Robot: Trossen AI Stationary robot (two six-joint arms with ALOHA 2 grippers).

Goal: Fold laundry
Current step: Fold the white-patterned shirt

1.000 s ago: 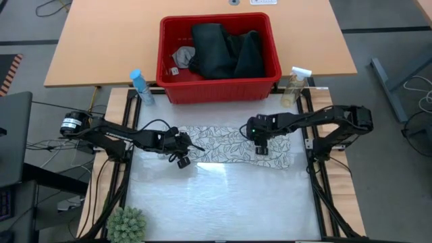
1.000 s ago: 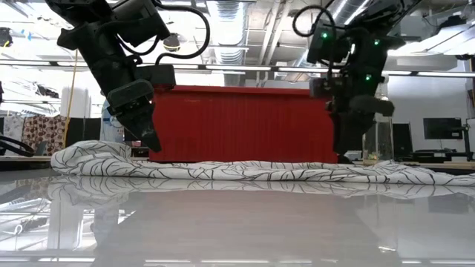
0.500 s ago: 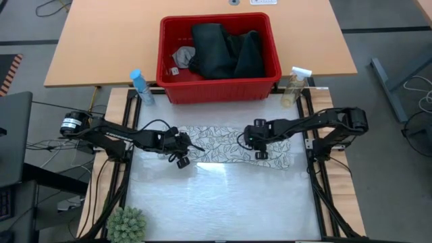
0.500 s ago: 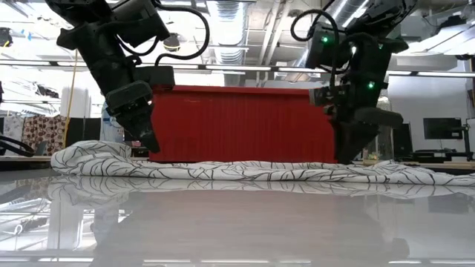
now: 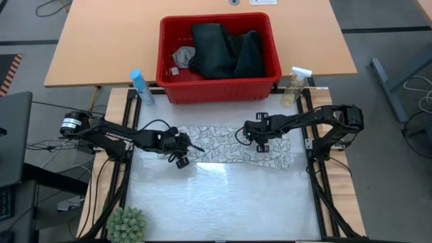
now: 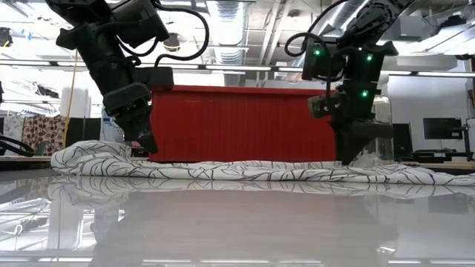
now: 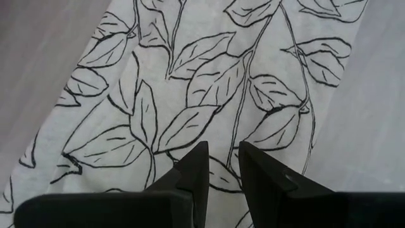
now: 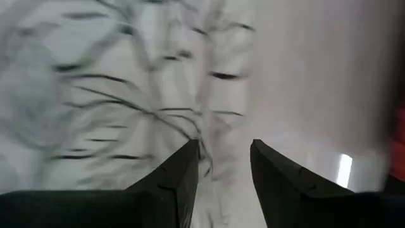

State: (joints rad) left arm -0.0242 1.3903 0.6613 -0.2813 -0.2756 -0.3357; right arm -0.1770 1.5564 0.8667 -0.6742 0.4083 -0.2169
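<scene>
Fingers (image 7: 196, 168) of the left gripper (image 7: 219, 166) are standing slightly apart over the white leaf-print cloth (image 5: 233, 143), which is lying flat and rumpled; the right gripper's (image 8: 224, 161) likewise.

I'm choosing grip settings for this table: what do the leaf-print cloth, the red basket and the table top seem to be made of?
Leaf-print cloth: looks like thin woven fabric, matte; it lies limp with soft wrinkles and a bunched edge. Red basket: probably rigid plastic, with straight, evenly coloured walls. Table top: smooth and glossy, perhaps laminate or a clear cover; in the low view it mirrors the cloth and basket.
</scene>
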